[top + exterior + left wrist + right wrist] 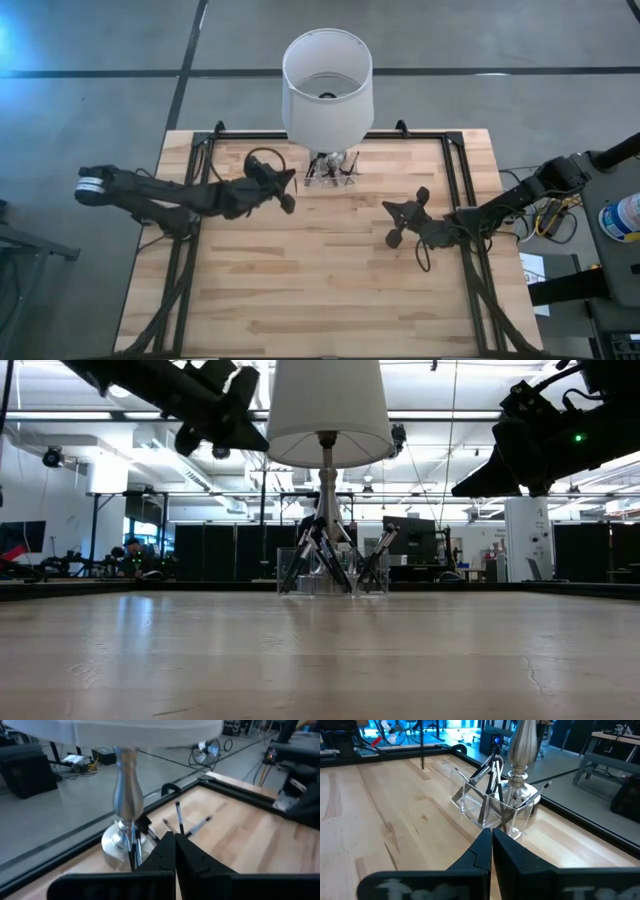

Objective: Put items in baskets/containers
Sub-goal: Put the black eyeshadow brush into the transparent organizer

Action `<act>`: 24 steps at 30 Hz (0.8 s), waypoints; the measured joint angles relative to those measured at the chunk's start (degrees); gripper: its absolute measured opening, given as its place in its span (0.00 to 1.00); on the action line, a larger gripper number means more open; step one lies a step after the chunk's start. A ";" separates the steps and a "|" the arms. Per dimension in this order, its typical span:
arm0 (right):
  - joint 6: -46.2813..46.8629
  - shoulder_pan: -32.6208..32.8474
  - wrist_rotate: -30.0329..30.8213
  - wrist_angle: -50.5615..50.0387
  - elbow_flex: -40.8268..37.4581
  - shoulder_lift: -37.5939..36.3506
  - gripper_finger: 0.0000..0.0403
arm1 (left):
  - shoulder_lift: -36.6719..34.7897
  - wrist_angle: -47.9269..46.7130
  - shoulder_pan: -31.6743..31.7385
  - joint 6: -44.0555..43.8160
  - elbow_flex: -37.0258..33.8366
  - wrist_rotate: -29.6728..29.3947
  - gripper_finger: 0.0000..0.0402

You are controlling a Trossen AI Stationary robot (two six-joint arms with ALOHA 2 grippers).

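Note:
Several thin dark brushes point(492, 775) stand leaning inside a clear holder point(470, 802) at the table's far middle, right in front of the lamp's base; their upper ends stick out above its rim. The holder point(332, 572) rests on the wood. My left gripper point(290, 190) hangs shut above the table, just left of the holder, with the brushes point(178, 817) ahead of its fingers point(165, 852). My right gripper point(398, 215) is shut too, raised over the right middle of the table and pointing at the holder point(330, 172). Neither holds anything.
A lamp with a wide white shade point(327, 85) and a silvery stem point(125, 795) stands at the far edge, its shade overhanging the holder. A black frame point(455, 170) runs around the tabletop. Bare wood point(320, 290) lies toward the near edge.

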 joint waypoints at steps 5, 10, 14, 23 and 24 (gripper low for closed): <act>-0.11 0.00 0.00 0.00 0.00 0.00 0.02 | 1.38 4.44 4.41 1.18 -0.05 4.14 0.00; -0.16 0.00 0.01 -0.02 0.00 0.00 0.02 | 1.50 6.83 7.50 2.07 -0.05 5.66 0.00; -0.14 -0.02 0.02 -0.02 0.00 0.00 0.02 | 1.79 8.69 9.49 1.77 -0.05 6.99 0.00; -0.13 0.00 0.02 -0.05 -0.02 0.00 0.02 | 4.96 13.72 13.02 1.62 -0.05 10.37 0.00; -0.13 0.00 0.02 -0.09 -0.02 0.00 0.02 | 5.46 14.46 13.43 1.64 -0.05 10.87 0.00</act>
